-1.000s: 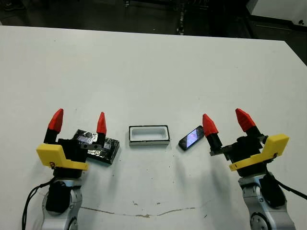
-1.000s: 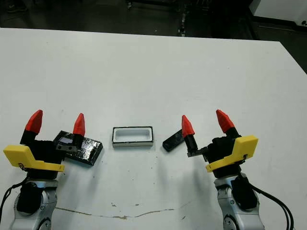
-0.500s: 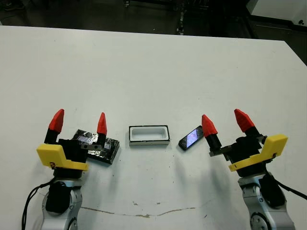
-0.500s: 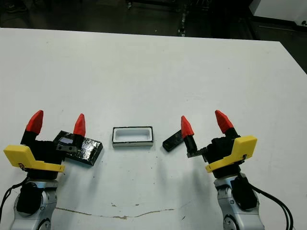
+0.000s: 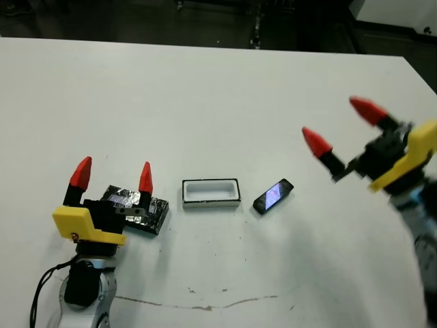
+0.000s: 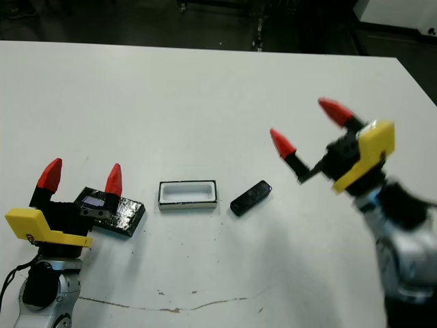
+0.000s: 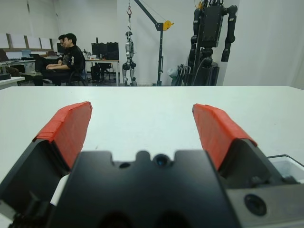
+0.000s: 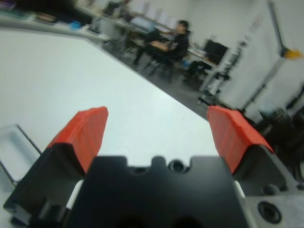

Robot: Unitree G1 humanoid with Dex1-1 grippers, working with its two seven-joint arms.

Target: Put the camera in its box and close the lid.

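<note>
The camera (image 5: 273,195), a small glossy black oblong with a bluish face, lies flat on the white table just right of the box (image 5: 211,193). The box is a shallow white tray with a dark rim, and nothing is in it. The lid (image 5: 136,208), black with crinkled silvery patches, lies left of the box, partly hidden behind my left gripper (image 5: 113,174). That gripper stands open over the lid's near left end and holds nothing. My right gripper (image 5: 341,125) hangs open and raised, to the right of the camera and farther back.
The table's right edge (image 5: 420,72) runs close behind my right arm. In the wrist views, people (image 7: 66,57) sit at desks beyond the table, and a robot stand (image 7: 211,28) rises there. A thin dark crack line (image 5: 205,304) marks the table near me.
My right gripper has lifted away from beside the camera, moving up, back and to the right. The left gripper, lid, box and camera have stayed where they were.
</note>
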